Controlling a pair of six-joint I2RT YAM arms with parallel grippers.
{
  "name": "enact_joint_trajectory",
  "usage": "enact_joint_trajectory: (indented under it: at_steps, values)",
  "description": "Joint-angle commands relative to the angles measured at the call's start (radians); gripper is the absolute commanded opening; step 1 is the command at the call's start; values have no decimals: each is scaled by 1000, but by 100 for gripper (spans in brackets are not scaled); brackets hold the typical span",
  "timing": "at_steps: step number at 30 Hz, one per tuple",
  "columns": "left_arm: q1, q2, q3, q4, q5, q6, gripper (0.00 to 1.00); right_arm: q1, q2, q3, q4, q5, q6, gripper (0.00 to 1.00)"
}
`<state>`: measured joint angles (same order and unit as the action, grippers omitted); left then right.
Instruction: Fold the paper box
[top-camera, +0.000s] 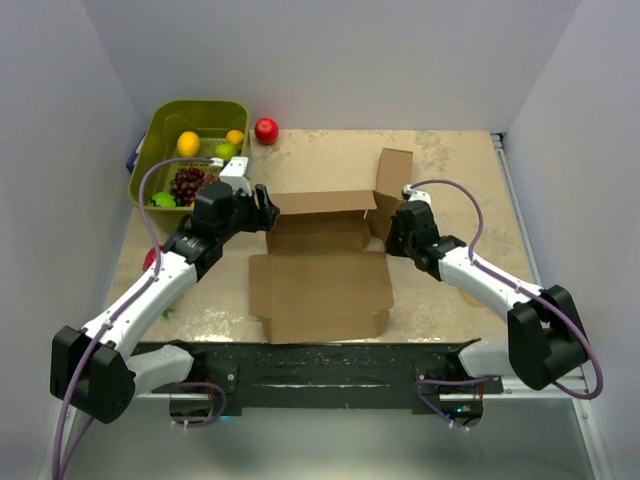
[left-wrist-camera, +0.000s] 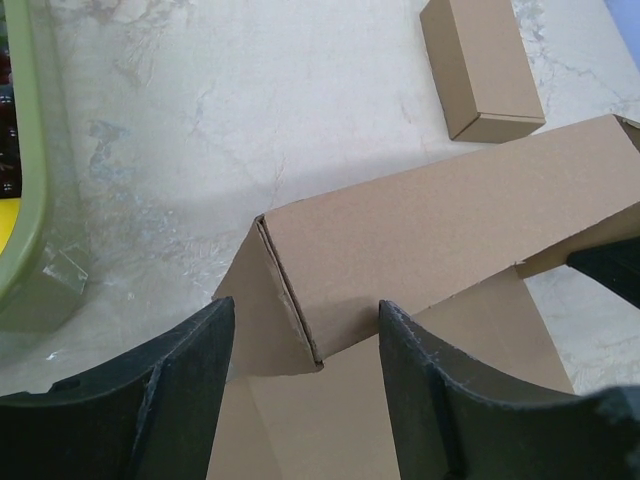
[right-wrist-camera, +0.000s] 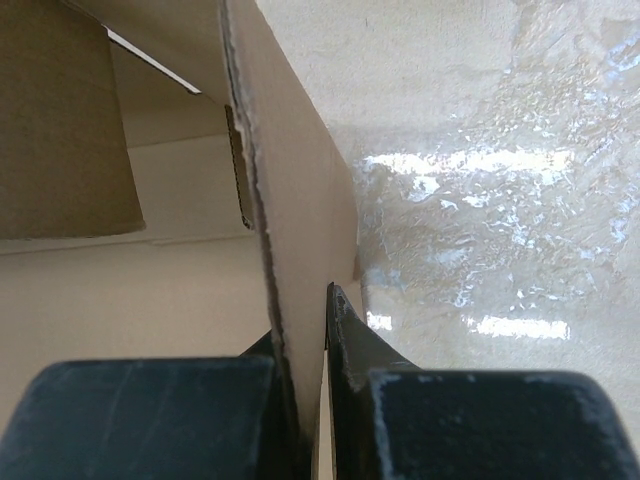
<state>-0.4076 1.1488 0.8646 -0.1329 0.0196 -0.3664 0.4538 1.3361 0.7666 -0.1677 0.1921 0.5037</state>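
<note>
left gripper lines up on the back-wall corner while the right one holds the side

the paper box (top-camera: 320, 285) lies part-folded on the bench (top-camera: 450, 170) between the two arms, its base flat and its back wall raised. the right gripper (right-wrist-camera: 310, 325) is clenched on the box's side wall. the cardboard edge rises straight out of its shut fingers, with the box interior to its left and bare bench to its right.

the left gripper (left-wrist-camera: 305, 318) is released, jaws apart. they straddle the end corner of the doubled back wall, which sits right between the fingertips, and nothing is pinched yet. a small box (left-wrist-camera: 480, 65) lies well ahead and to the right of this gripper, and the green bin (left-wrist-camera: 25, 200) is off to its left, both out of the play.

the step in hand looks like securing that corner so the side flap can tuck in. to do it well, i'd say:
- bring the left gripper squarely over both layers before it closes, gripping near the crease and not the loose edge.
- hold the right grip steady as the anchor so the base doesn't skid.
- press along the crease line, because a skewed pinch could buckle the wall.
</note>
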Motion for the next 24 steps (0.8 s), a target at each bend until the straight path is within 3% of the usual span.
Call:
enact_joint_trajectory:
  at_steps: [1,9,24]
  values:
    - [30,34,-16,62,66,-8,59,3,9,31,-3,6,-5,0]
    - [43,100,-16,81,175,-9,45,3,14,34,20,-32,16,0]
    - [43,118,-30,89,247,-11,40,54,60,103,68,-40,82,0]
